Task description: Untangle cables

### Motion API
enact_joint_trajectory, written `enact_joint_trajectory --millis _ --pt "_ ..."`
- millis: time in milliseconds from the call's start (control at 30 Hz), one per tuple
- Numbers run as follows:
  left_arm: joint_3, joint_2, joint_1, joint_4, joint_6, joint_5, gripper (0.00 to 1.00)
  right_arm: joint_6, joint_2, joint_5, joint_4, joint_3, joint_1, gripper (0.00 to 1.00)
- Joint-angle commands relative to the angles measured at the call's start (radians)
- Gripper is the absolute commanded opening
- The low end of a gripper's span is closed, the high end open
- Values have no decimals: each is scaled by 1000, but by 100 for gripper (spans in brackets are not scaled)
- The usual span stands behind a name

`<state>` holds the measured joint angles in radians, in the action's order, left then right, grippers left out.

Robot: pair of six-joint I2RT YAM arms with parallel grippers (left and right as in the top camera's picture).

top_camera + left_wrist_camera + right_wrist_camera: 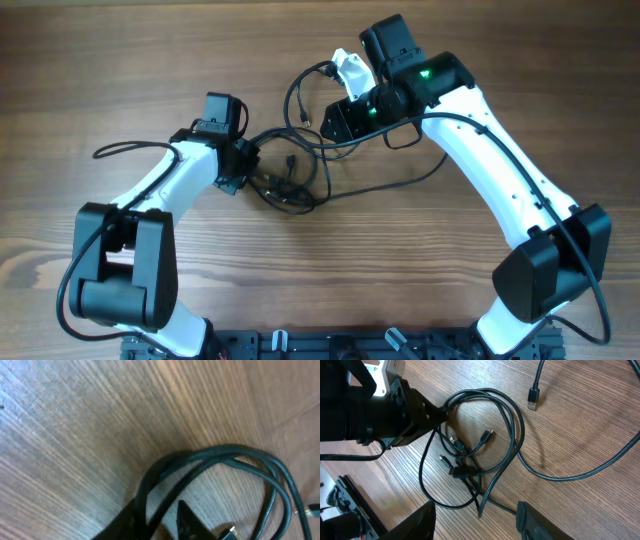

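The wooden table (100, 60) fills every view, its grain running left to right in the overhead view. The left arm (170, 180) reaches in from the near left and the right arm (490, 150) from the near right, and both point toward the middle.

The cables (290, 180) lie between them at the table's centre. They are thin black cords in loose, overlapping loops, with one loop reaching toward the far side and one long strand (400, 185) trailing right under the right arm. In the right wrist view the loops (480, 460) cross over a cluster of small plug ends.

The left gripper (250, 165) sits at the left edge of the tangle, low over the wood. Its wrist view shows cords (240, 455) running in between its two fingers (185, 520), which stand a little apart. Whether they pinch a cord cannot be told.

The right gripper (477, 522) hangs above the tangle's right side with its fingers (530, 520) about half open, holding nothing.

A flat plug (533, 397) lies apart on bare wood, and smaller plug ends (487, 435) rest inside the loops.
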<state>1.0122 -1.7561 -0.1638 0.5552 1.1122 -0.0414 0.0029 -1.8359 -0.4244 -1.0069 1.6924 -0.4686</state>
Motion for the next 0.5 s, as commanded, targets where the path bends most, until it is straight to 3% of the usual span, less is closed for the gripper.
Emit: enact_joint_trajectory --millis 0,267,333,400,467 --pt "-12 -13 -2 -6 -5 62 21 -11 18 10 -1 0 -3 53" --pt "-12 -13 -2 -7 -5 104 15 -26 18 10 0 0 -3 53" --pt "-12 -13 -2 -11 -5 114 4 -26 18 10 2 0 -3 53" --pt "-11 -13 -2 -19 -11 114 4 -27 18 2 7 0 -3 45" --pt "-10 2 6 -54 -157 111 4 -50 18 1 16 0 -5 45"
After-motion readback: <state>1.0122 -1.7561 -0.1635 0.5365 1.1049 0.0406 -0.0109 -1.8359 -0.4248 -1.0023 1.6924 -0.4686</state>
